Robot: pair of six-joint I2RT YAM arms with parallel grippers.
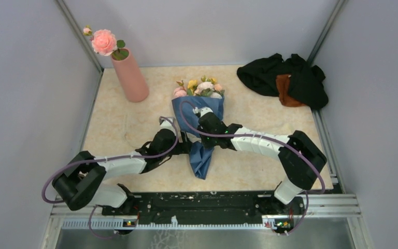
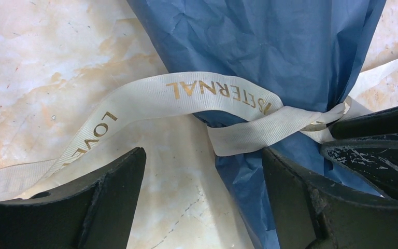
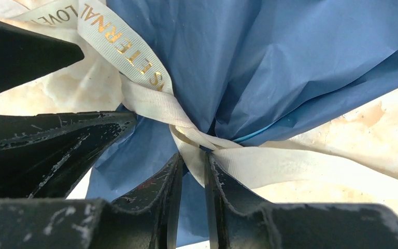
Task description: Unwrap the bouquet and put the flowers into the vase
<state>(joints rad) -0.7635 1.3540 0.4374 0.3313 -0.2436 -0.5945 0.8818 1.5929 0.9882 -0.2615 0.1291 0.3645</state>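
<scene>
1. The counter [image 1: 124,129] carries everything. The step in hand looks like untying, the opening part of the unwrapping.
2. The bouquet [image 1: 202,155] lies flat mid-counter, wide end far and pointed end near, its blue paper still closed around the stems.
3. A black and brown cloth heap [image 1: 285,78] sits far right, well apart.
4. The vase [image 1: 131,78] stands far left, well apart from the bouquet. It holds only a large pink rose [image 1: 104,41] with a bud.
5. The flowers [image 1: 199,87] remain inside the paper cone.
6. The ribbon [image 2: 186,96] is still knotted at the waist.
7. The right pincer [image 3: 193,163] is nearly closed, nipping a ribbon strand beside the knot. The left pincer [image 2: 202,153] gapes wide around a loop, gripping nothing. It likely needs to close there and draw leftward.
</scene>
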